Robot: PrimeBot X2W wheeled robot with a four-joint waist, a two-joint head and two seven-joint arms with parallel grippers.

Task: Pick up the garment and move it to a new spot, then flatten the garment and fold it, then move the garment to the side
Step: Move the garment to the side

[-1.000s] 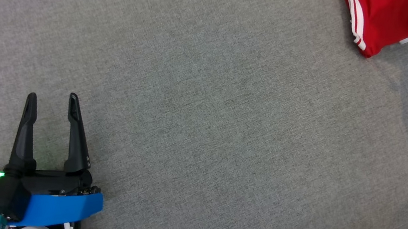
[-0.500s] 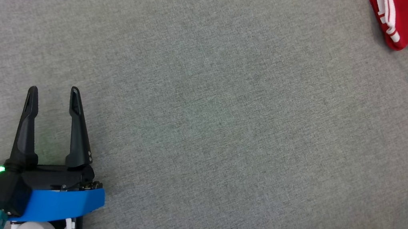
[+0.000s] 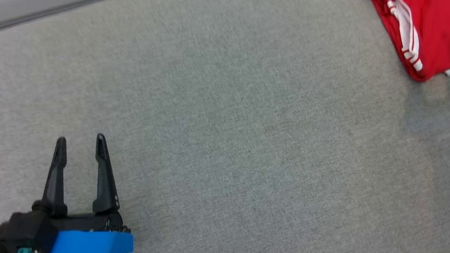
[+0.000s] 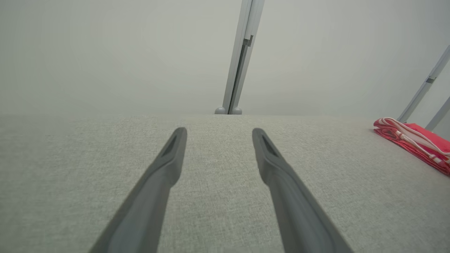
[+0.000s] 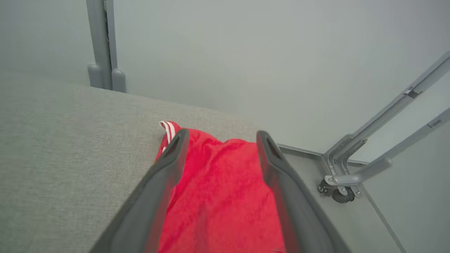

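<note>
Red garment [image 3: 436, 19], folded, on grey cloth [image 3: 221, 100]

Parted jaws; grey surface [image 4: 218, 211]; garment [image 4: 418, 147], perhaps folded, right.

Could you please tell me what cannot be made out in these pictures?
- Folded red garment with white stripes: its right part is cut off by the head view's edge.
- Right gripper: whether it touches the garment is unclear; in the right wrist view its own fingers hide any contact.
</note>
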